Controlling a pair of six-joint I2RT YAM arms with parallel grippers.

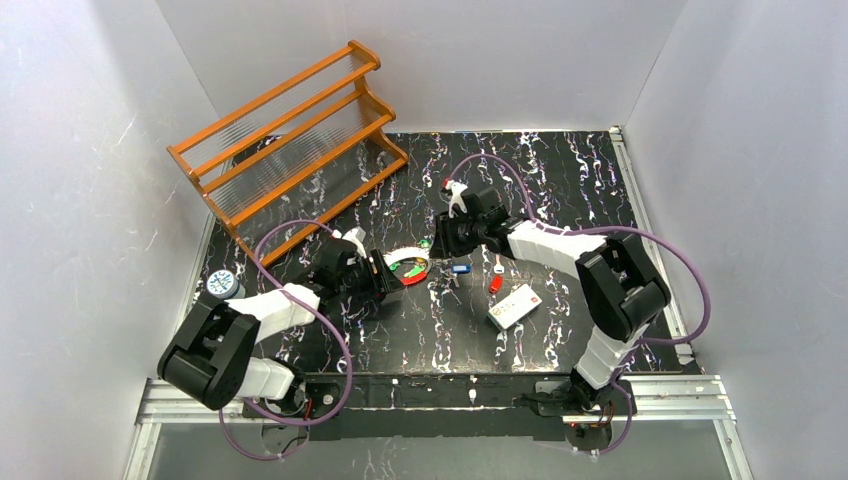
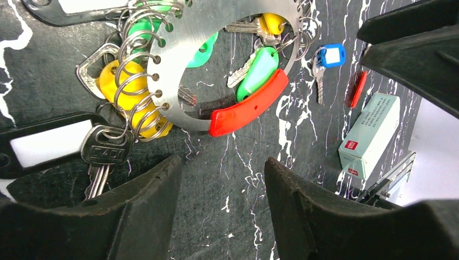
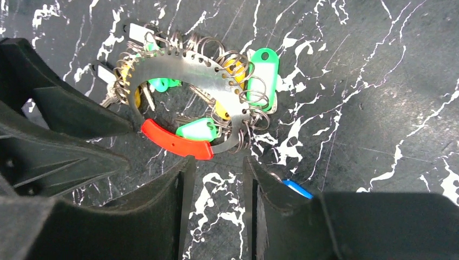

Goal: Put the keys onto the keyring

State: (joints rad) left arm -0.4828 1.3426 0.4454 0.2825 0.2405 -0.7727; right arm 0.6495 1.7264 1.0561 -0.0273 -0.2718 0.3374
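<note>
**Top view.** The keyring [image 1: 408,262] lay on the table [image 1: 560,190] between the left gripper [image 1: 385,272] and right gripper [image 1: 437,240]. A blue key [image 1: 460,268] and a red key [image 1: 495,284] lay loose to its right, near a box [image 1: 514,306].

**Left wrist.** The left gripper was released and empty, just short of the keyring. The box's label was unreadable.

**Right wrist.** The right gripper's jaws were parted and empty. The blue key is best pinched by its head, leaving the blade free.

keyring [image 2: 172,103] top cut by left wrist view's upper edge, blue key [image 3: 296,188] half hidden behind right pincer [image 3: 217,179]
</note>
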